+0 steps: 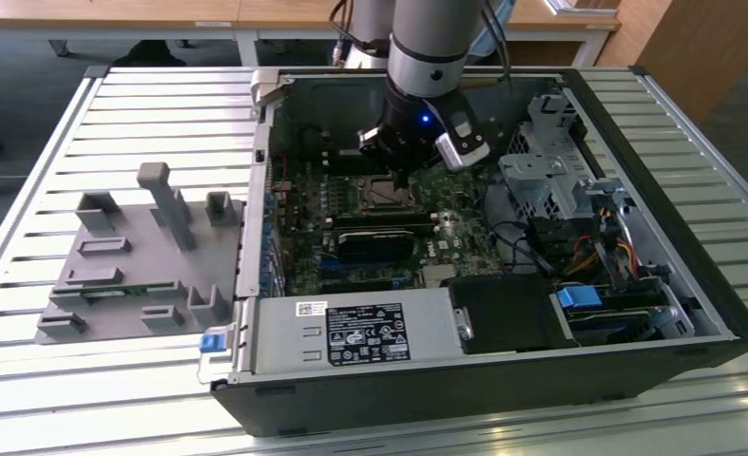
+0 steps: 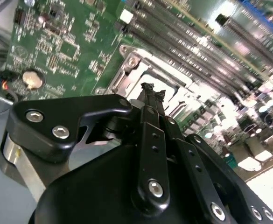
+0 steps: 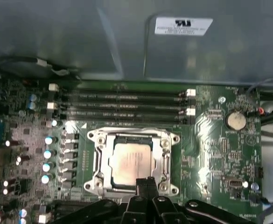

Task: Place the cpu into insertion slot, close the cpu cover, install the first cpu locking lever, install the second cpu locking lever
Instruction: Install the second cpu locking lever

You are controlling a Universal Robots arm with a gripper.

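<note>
Exterior view, item by item: you see an open black computer case (image 1: 678, 313) lying on a slatted metal table (image 1: 44, 380), with the green motherboard (image 1: 463, 233) exposed inside and the arm (image 1: 434, 43) reaching down from the far side into the case. The gripper (image 1: 403, 176) hangs just above the insertion slot (image 1: 383, 193), which sits near the middle of the board. A grey fixture block (image 1: 139, 261) with upright posts stands on the table at the exterior view's left of the case, and a silver power supply (image 1: 354, 334) occupies the near edge of the case. First wrist view: the cpu (image 3: 129, 161), tan-silver and square, lies flat inside the insertion slot (image 3: 94, 161), and the cpu cover (image 3: 166, 161) lies down around it as a grey metal frame with the chip showing through its open centre. Long black memory slots (image 3: 127, 103) run just beside the socket, and a round coin battery (image 3: 235, 120) sits on the board well apart from it. The gripper (image 3: 146, 183) has its fingers drawn together with no gap visible, holding nothing, its tip at the cover's edge; you cannot tell whether it touches. Second wrist view: the same closed fingertips (image 2: 151, 89) meet over the pale socket frame (image 2: 127, 65).
</note>
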